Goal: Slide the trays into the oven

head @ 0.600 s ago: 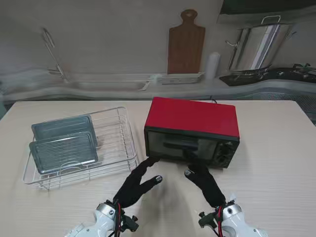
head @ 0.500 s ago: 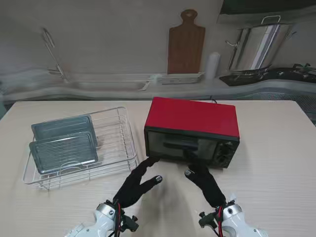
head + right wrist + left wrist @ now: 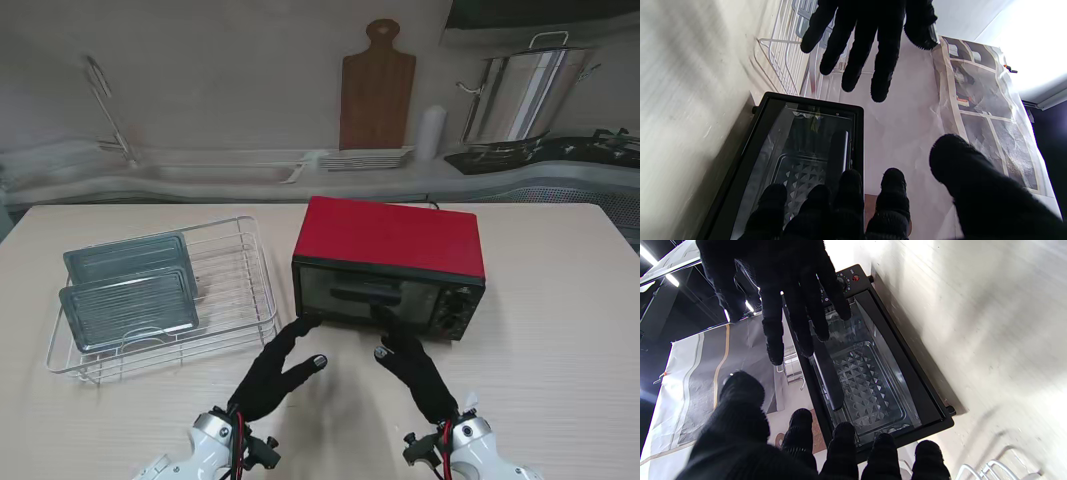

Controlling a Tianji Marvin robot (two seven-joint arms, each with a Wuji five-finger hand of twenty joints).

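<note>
Ribbed grey metal trays (image 3: 128, 308) stand far left; closed red oven (image 3: 388, 266) directly ahead of empty, spread left hand (image 3: 272, 372) and right hand (image 3: 418, 375).

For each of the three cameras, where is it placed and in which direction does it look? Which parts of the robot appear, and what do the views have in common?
Stand view: above the shoulders, looking down at the table, the oven and the rack with two trays; left hand and right hand show.
Left wrist view: along the left hand's fingers toward the oven door; the right hand shows opposite.
Right wrist view: along the right hand's fingers toward the door; the left hand and rack show beyond.
Shared: all show the oven; both wrist views show a tray behind the glass.
</note>
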